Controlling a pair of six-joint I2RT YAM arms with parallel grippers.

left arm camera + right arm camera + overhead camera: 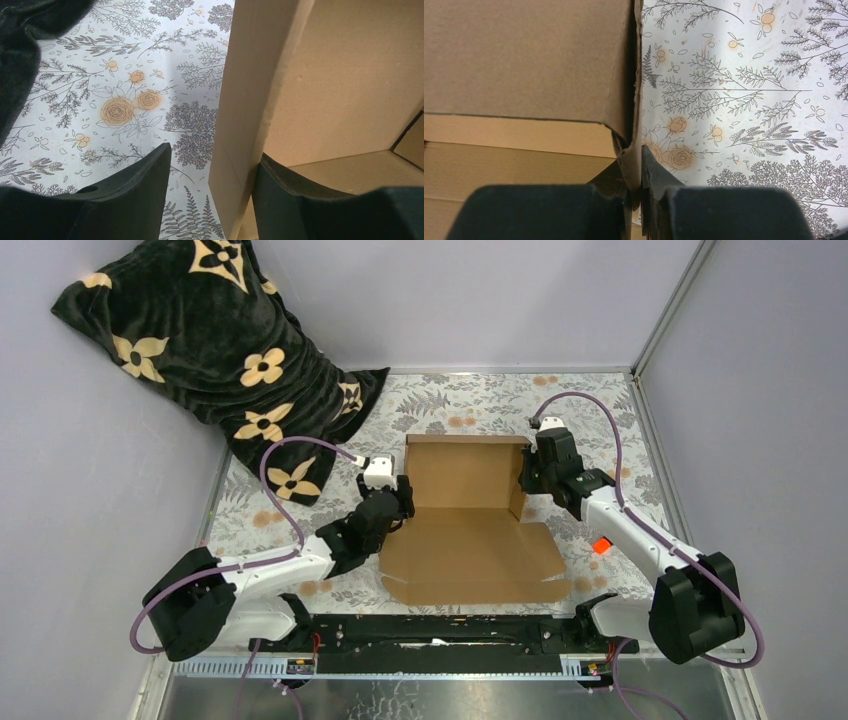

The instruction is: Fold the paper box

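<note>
Two grippers flank the paper box, which sits mid-worktop between the arms with its back and side walls raised into a shallow tray that opens toward the arm bases. Its wide lid panel lies flat and points toward the arm bases. The whole sheet therefore has its long axis running far to near, while the tray's own long side runs left to right. The left gripper is at the tray's left side wall with its jaws wide. In the left wrist view the upright wall passes between them, the outer finger over the floral worktop and the inner finger inside the tray. The wall stands much closer to the inner finger, though contact cannot be told, and nothing is clamped. The right gripper is at the opposite side wall with its jaws narrowed to a pinch on the thin cardboard, one jaw inside the tray and one outside. Each wall runs far to near, square across its gripper's closing line. The lid panel lies nearer the bases than either gripper, about equally within reach of both arms. A small orange marker lies on the worktop to the right, clear of the box.
</note>
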